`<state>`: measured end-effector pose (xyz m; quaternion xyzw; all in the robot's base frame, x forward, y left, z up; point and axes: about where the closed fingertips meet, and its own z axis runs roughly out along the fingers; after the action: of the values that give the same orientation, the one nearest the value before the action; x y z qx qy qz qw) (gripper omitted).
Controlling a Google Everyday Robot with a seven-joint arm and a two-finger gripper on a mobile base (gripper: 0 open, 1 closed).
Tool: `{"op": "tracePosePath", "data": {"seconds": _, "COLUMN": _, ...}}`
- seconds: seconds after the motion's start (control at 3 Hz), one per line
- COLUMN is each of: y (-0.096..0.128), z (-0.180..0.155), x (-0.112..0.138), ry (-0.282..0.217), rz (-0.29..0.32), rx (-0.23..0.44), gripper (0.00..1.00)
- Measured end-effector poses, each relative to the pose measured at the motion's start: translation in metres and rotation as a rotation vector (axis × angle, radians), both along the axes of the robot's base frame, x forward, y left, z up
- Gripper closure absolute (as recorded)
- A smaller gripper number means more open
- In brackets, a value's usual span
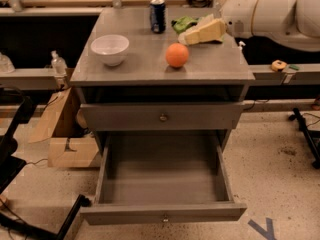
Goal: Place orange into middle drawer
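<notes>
The orange [177, 55] sits on the grey cabinet top [135, 64], right of centre and near the front edge. The middle drawer [162, 184] is pulled out below, a deep grey tray with a bare floor and a small knob on its front. My gripper [192, 36] is cream-coloured, on a white arm coming in from the right. It hovers over the back right of the top, just behind and right of the orange, not touching it. It holds nothing that I can see.
A white bowl [110, 48] stands at the top's left, a dark can [158, 15] at the back and a green snack bag [184, 23] behind my gripper. A shut drawer front [162, 116] sits above the open one. A cardboard box [67, 139] lies on the floor at left.
</notes>
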<state>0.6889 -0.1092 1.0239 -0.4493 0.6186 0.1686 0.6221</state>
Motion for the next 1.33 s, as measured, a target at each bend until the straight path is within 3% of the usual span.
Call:
{"op": "tracePosePath", "data": {"seconds": 0.33, "y": 0.007, "z": -0.031, "x": 0.054, "ry": 0.024, "rz": -0.004, "rx": -0.09, "gripper": 0.0}}
{"op": "tracePosePath", "data": {"seconds": 0.67, "y": 0.011, "z": -0.066, "x": 0.089, "ry": 0.081, "rz": 0.001, "rx": -0.14, "gripper": 0.0}}
{"op": "tracePosePath", "data": {"seconds": 1.0, "y": 0.024, "z": -0.107, "x": 0.103, "ry": 0.166, "rz": 0.025, "rx": -0.146, "gripper": 0.0}}
{"op": "tracePosePath", "data": {"seconds": 1.33, "y": 0.041, "z": -0.138, "x": 0.097, "ry": 0.24, "rz": 0.06, "rx": -0.13, "gripper": 0.0}}
